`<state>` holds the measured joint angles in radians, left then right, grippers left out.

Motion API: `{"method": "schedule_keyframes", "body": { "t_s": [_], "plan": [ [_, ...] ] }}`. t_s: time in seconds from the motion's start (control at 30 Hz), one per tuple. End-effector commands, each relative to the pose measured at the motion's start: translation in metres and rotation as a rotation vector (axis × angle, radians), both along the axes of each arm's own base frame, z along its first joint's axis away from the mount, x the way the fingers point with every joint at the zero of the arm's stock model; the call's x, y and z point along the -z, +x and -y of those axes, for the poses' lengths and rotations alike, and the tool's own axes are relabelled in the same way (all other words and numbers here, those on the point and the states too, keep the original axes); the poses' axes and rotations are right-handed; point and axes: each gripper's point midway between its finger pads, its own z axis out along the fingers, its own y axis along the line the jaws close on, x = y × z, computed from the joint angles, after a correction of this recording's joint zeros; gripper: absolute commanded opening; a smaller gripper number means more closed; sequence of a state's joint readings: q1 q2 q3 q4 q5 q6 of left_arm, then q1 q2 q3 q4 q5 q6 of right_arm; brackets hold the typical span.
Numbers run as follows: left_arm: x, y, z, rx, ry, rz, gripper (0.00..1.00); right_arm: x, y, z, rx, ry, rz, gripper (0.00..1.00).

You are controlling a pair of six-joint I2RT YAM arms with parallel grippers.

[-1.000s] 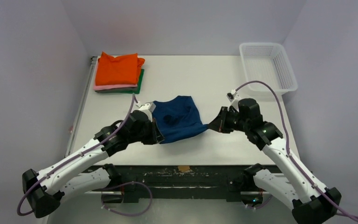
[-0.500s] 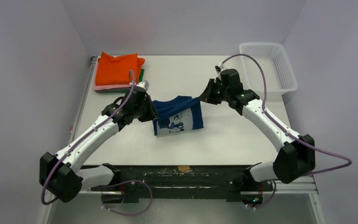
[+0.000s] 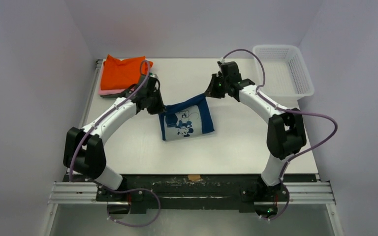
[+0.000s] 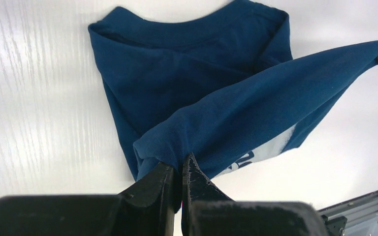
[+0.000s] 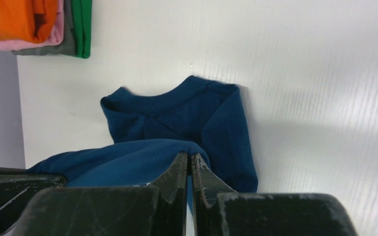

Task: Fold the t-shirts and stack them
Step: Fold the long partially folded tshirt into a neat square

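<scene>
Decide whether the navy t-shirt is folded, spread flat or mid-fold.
Mid-fold: left end effector and right end effector pinch one edge of the navy t-shirt, stretched above its collar part lying on the table.

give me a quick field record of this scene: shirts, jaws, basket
shirt in work: navy shirt, printed side up, mid table
left jaws: shut on its far edge, left end
right jaws: shut on its far edge, right end
cloth: far edge held up, stretched between both jaws
stack: folded shirts, orange on top, far left corner
other: white basket, far right corner
</scene>
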<state>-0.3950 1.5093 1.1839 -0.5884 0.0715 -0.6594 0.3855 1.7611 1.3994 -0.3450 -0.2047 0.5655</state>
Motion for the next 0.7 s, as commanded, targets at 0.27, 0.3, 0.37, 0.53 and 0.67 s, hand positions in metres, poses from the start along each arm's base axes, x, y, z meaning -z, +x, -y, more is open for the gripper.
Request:
{"method": "schedule_keyframes", "body": {
  "t_s": [0.27, 0.3, 0.37, 0.53, 0.67],
  "plan": [
    [0.028, 0.053, -0.015, -0.036, 0.029, -0.052, 0.0, 0.03, 0.07, -0.016, -0.029, 0.036, 0.035, 0.0],
    [0.032, 0.054, -0.016, -0.039, 0.028, -0.057, 0.01, 0.034, 0.073, -0.018, -0.038, 0.039, 0.027, 0.0],
    [0.036, 0.057, -0.018, -0.039, 0.022, -0.067, 0.11, 0.04, 0.078, -0.025, -0.063, 0.054, 0.02, 0.0],
    [0.022, 0.067, -0.027, -0.066, 0.003, -0.033, 0.6, 0.032, 0.094, -0.032, -0.089, 0.059, 0.047, 0.35],
    [-0.002, 0.062, -0.036, -0.096, 0.005, 0.021, 0.93, 0.012, 0.09, -0.022, -0.064, 0.019, 0.077, 0.7]
  ]
}}
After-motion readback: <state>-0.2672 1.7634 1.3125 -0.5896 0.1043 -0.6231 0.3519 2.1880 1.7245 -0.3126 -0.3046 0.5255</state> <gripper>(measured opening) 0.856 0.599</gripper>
